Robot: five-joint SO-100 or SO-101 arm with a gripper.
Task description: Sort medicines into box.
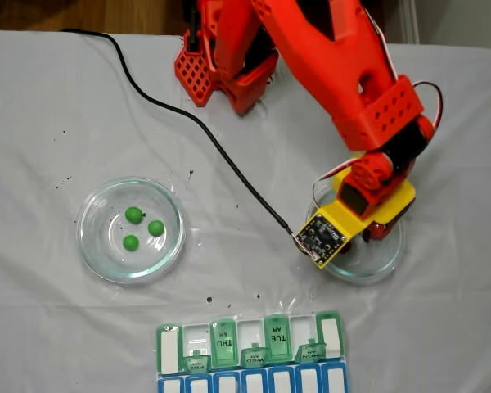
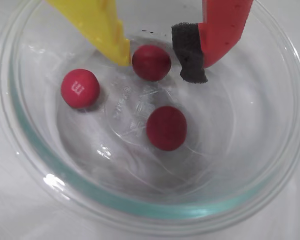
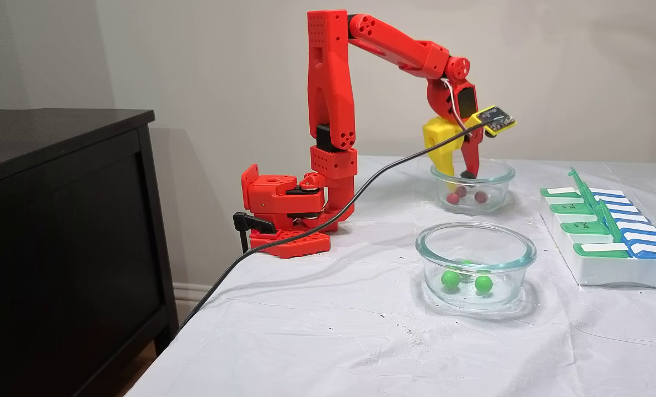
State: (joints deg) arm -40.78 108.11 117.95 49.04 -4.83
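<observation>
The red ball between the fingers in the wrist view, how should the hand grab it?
Pinch that red ball across its round middle, coming straight down from above, since the glass dish wall blocks any sideways approach. The hand is already open around it, yellow finger on its left and padded red finger on its right. Closing gently should probably stop it rolling away.

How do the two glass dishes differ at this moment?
The dish under the arm holds three red balls; the other dish holds three green balls. The open gripper reaches into the red-ball dish with one ball between its fingers; the green-ball dish stands untouched. Both are round, clear glass.
</observation>
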